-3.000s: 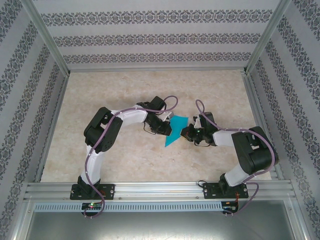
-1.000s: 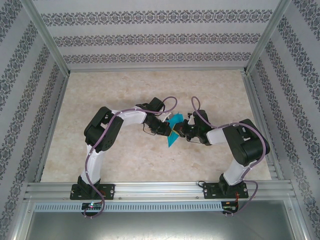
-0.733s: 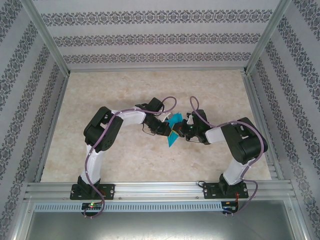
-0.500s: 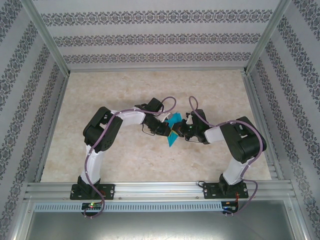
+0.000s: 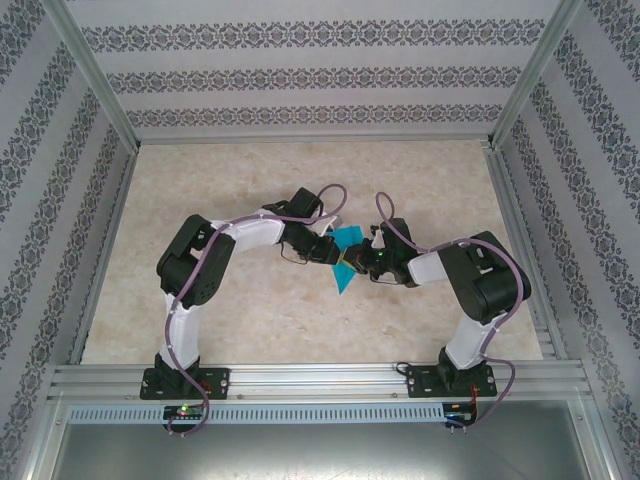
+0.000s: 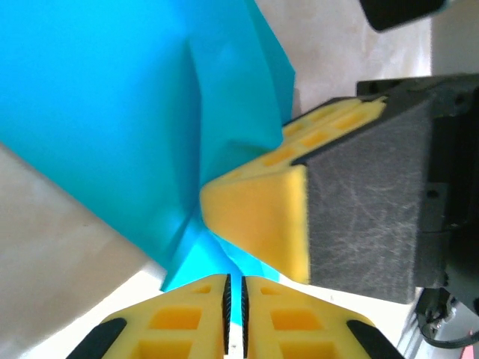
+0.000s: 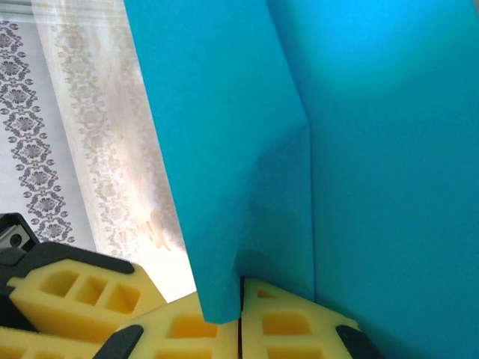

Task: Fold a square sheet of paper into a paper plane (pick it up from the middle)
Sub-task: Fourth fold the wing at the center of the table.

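1. The thin teal-blue folded paper sheet [image 5: 350,240] sits over the middle of the marbled table [image 5: 200,180]. Its long axis runs from the far side down to a point toward my bases.
2. My left pincer [image 6: 234,288] is slightly open at its left edge.
3. My right pincer [image 7: 239,293] pinches it from the right, so both pincers are equally near.
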`<action>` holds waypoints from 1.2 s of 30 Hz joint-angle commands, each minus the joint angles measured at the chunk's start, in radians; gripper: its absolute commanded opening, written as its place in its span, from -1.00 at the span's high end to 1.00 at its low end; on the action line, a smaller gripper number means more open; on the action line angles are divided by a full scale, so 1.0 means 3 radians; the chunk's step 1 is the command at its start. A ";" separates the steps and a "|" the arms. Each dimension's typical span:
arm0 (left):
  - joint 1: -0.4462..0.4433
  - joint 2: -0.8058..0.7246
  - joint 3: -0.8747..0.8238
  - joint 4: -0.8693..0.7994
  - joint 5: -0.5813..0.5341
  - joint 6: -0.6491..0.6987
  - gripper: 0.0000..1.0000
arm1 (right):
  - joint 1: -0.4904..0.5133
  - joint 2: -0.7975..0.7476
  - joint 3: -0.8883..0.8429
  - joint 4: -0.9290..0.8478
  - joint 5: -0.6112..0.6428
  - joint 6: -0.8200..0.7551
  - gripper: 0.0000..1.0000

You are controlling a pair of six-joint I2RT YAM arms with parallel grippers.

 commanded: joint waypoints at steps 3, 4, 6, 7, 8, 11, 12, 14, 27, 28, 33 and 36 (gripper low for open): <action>0.0054 0.0032 0.0092 -0.0136 -0.0122 -0.0051 0.70 | 0.0034 0.0010 0.0016 -0.0102 0.0029 -0.0104 0.86; 0.0054 0.0051 0.0101 -0.0122 -0.0107 -0.0061 0.71 | 0.0040 0.0005 0.0015 -0.0101 0.0026 -0.0105 0.85; 0.0054 0.0084 0.0107 -0.0123 -0.0099 -0.0059 0.72 | 0.0033 -0.0006 0.0010 -0.0100 0.0020 -0.0107 0.85; 0.0054 0.0098 0.0109 -0.0124 -0.0092 -0.0057 0.73 | 0.0034 -0.0010 0.0010 -0.0106 0.0021 -0.0109 0.85; 0.0054 0.0114 0.0115 -0.0121 -0.0084 -0.0053 0.73 | 0.0038 -0.0016 0.0010 -0.0109 0.0025 -0.0113 0.85; 0.0054 0.0154 0.0120 -0.0097 -0.0007 -0.0058 0.74 | 0.0040 -0.0037 0.0010 -0.0128 0.0029 -0.0118 0.85; 0.0054 0.0169 0.0126 -0.0093 0.0010 -0.0062 0.74 | 0.0042 -0.0042 0.0010 -0.0129 0.0026 -0.0119 0.85; 0.0054 0.0219 0.0149 -0.0128 0.0009 -0.0043 0.75 | 0.0035 -0.0044 0.0005 -0.0124 0.0021 -0.0119 0.85; 0.0050 0.0354 0.0170 -0.0135 -0.0015 -0.0014 0.77 | 0.0065 -0.0181 0.0000 -0.0107 -0.0012 -0.0121 0.86; 0.0052 0.0366 0.0172 -0.0140 -0.0020 -0.0015 0.77 | 0.0073 -0.0194 0.0005 -0.0108 -0.0014 -0.0119 0.85; 0.0051 0.0397 0.0156 -0.0121 -0.0026 -0.0017 0.81 | 0.0106 -0.0191 0.0019 -0.0108 -0.0026 -0.0106 0.86; 0.0054 0.0392 0.0146 -0.0100 -0.0043 -0.0028 0.81 | 0.0127 -0.0166 0.0030 -0.0115 -0.0030 -0.0108 0.86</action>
